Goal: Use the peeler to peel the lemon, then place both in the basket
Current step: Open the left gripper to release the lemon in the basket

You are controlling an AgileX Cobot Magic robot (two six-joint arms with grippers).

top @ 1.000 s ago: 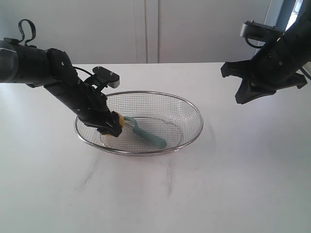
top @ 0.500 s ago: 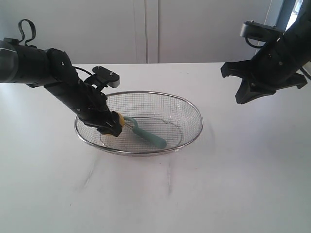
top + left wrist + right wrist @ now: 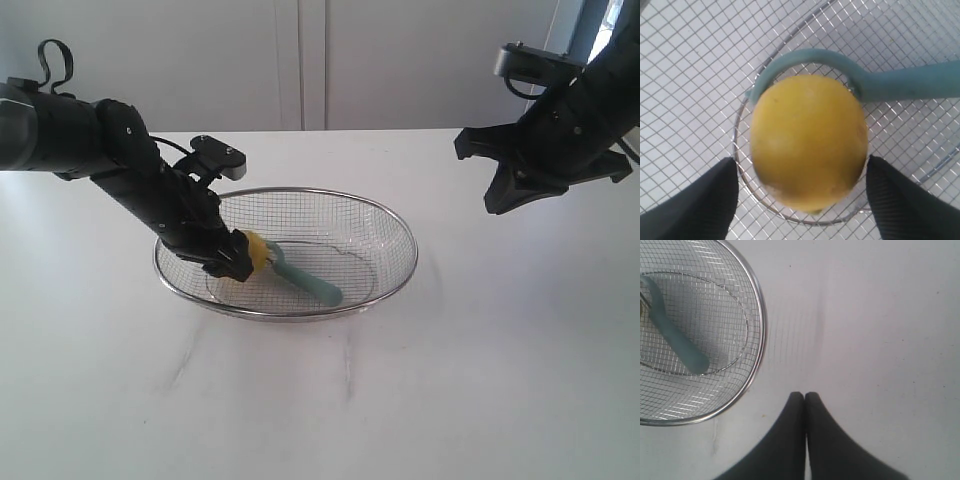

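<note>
White table [image 3: 480,380] bears basket [image 3: 300,190]; lemon [image 3: 807,135] partly hides peeler [image 3: 910,85] (left hand [image 3: 802,160] wide, right hand [image 3: 805,396] closed).

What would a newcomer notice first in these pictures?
The bright yellow lemon lies in the wire basket, beside the curved head of the teal peeler, between the open fingers of the left gripper. The right gripper hangs shut above the table, beside the basket.

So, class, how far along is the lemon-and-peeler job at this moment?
Done: the peeler lies in the basket. In hand: the lemon sits there too, between the open fingers of the left pincer, a gap on one side. Left: lift that pincer clear. The lemon is not peeled.
</note>
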